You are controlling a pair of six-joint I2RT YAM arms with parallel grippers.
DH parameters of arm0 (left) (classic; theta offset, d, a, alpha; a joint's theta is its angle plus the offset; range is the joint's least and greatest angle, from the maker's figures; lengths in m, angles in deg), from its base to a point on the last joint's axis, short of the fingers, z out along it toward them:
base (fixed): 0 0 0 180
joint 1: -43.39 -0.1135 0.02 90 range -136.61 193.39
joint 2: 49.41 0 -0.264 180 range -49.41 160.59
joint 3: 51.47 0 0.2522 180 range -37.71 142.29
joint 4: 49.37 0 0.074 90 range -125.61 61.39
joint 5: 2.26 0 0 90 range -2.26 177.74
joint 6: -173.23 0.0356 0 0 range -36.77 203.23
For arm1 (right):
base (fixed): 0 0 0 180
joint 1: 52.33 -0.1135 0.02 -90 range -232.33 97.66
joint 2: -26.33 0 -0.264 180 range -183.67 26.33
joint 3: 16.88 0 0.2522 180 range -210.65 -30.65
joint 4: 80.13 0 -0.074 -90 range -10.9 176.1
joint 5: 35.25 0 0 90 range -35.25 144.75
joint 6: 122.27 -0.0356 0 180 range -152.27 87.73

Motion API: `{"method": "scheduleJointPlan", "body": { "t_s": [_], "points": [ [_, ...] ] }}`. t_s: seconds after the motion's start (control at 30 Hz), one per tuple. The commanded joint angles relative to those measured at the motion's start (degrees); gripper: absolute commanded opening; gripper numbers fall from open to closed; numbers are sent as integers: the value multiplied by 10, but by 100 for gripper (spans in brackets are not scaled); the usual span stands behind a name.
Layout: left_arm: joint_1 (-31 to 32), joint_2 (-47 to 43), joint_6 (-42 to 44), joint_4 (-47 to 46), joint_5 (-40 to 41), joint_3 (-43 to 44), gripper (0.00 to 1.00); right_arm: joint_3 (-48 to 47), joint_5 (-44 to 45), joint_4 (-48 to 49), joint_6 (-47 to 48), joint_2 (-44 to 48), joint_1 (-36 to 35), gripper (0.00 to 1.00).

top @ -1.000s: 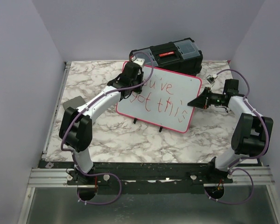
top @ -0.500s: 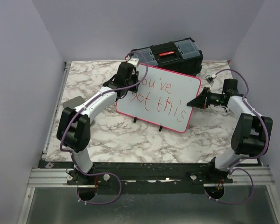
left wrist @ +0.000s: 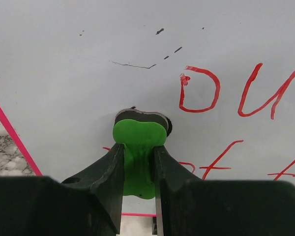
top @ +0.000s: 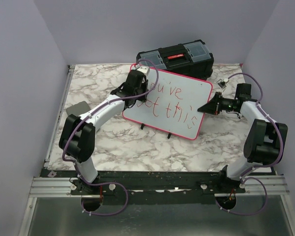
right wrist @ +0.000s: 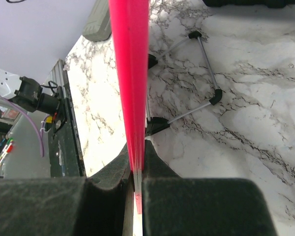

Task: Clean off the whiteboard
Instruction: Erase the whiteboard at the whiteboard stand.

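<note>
The whiteboard (top: pixel 179 105), white with a pink-red rim, stands tilted on the marble table with red handwriting (top: pixel 169 101) across it. My left gripper (top: pixel 139 84) is at its upper left part, shut on a green eraser (left wrist: pixel 137 140) whose dark pad presses on the board (left wrist: pixel 64 73). Right of the eraser the red letters (left wrist: pixel 199 88) remain; above it only faint dark specks show. My right gripper (top: pixel 205 107) is shut on the board's right rim (right wrist: pixel 130 73), which runs straight up between its fingers (right wrist: pixel 136 153).
A black toolbox (top: pixel 179 56) with a red latch stands right behind the board. A small grey flat pad (top: pixel 76 109) lies at the table's left edge. The board's wire legs with black feet (right wrist: pixel 206 73) rest on the marble behind it.
My left gripper slid left over the board's upper left corner, then came back slightly right and down with the eraser. The right gripper and the board stayed put.
</note>
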Motion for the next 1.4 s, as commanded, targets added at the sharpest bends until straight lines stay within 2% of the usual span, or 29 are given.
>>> {"method": "scheduleJointPlan", "body": {
  "t_s": [0.0, 0.13, 0.3, 0.5, 0.7, 0.9, 1.03, 1.37],
  "points": [
    [-35, 23, -2, 51, -17, 48, 0, -18, -1, 17, 36, 3, -4, 1],
    [-60, 27, 0, 63, -36, 67, 0, -18, -1, 16, 37, 4, -4, 1],
    [-64, 17, -15, 36, -60, 28, 0, -18, -3, 16, 37, 4, -3, 1],
    [-28, 18, -16, 12, -85, 6, 0, -19, -3, 15, 37, 2, -3, 1],
    [0, 36, -22, 29, -86, 72, 0, -18, -3, 13, 38, 5, -4, 1],
    [-8, 64, -21, 69, -60, 169, 0, -19, -4, 12, 40, 3, -3, 1],
    [-18, 82, -15, 76, -58, 196, 0, -20, -4, 10, 41, 6, -4, 1],
    [-18, 40, -40, -13, -58, 17, 0, -22, -7, 4, 46, 0, -3, 1]
  ]
}}
